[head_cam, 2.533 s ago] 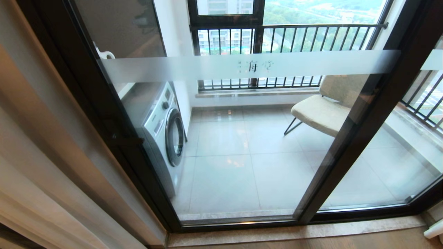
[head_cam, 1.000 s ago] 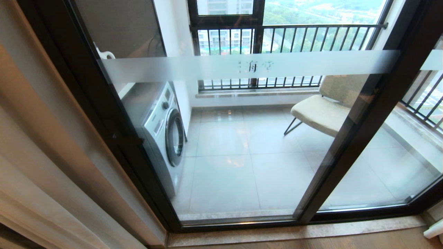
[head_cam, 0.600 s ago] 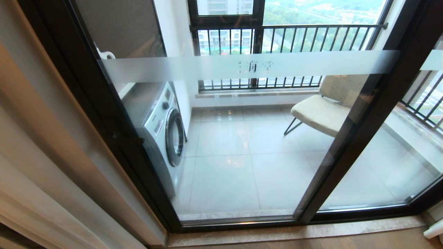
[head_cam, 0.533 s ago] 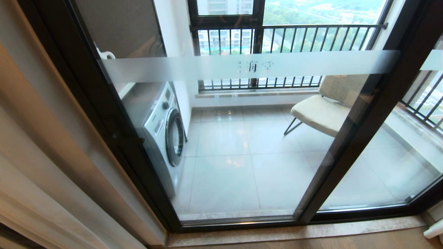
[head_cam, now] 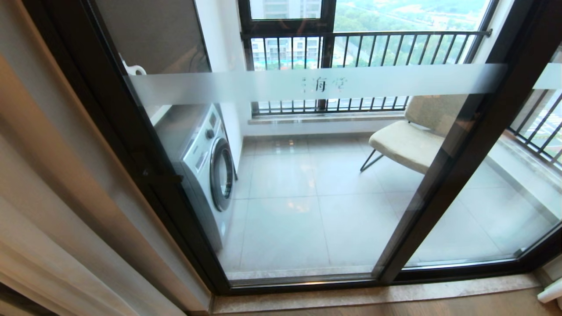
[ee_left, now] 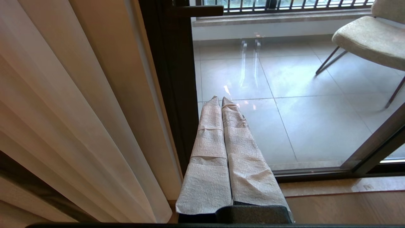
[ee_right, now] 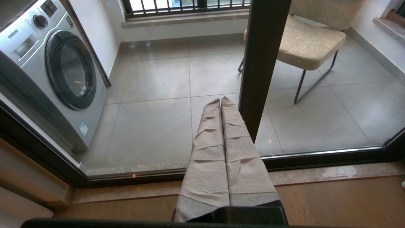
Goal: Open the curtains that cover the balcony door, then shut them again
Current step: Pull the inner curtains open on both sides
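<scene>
Half the job looks done to us: in the head view the curtains [head_cam: 57, 210] are hanging bunched at the left edge, and the door [head_cam: 307, 175] is standing uncovered, with a washer [head_cam: 210, 171] and chair [head_cam: 408, 142] showing through its glass. Neither arm is showing there. In the left wrist view, the left gripper [ee_left: 220, 98] is pointing at the glass just beside the curtains, fingers [ee_left: 208, 139] clenched on nothing. In the right wrist view, the right gripper [ee_right: 220, 99] is likewise facing the door, clenched and empty. Drawing the curtains back across is what we are judging to be left.
</scene>
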